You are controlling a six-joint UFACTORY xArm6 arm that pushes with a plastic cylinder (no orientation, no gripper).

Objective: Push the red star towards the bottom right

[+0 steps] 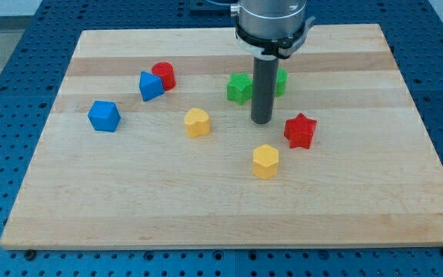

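Near the middle of the wooden board (129, 215), my tip (261, 121) is resting on the surface, just to the upper left of the red star (300, 130) and apart from it. There is no pincer on this arm, only the dark rod, so there is nothing to spread or press together. The red star is sitting right of centre, with a yellow hexagon block (265, 161) lying near it to the lower left. A green star (239, 88) is standing left of the rod, and another green block (281, 81) is peeking out behind it. Farther left are lying a yellow block (197, 122), a red cylinder (164, 75) touching a blue triangular block (150, 85), and a blue block (104, 116).
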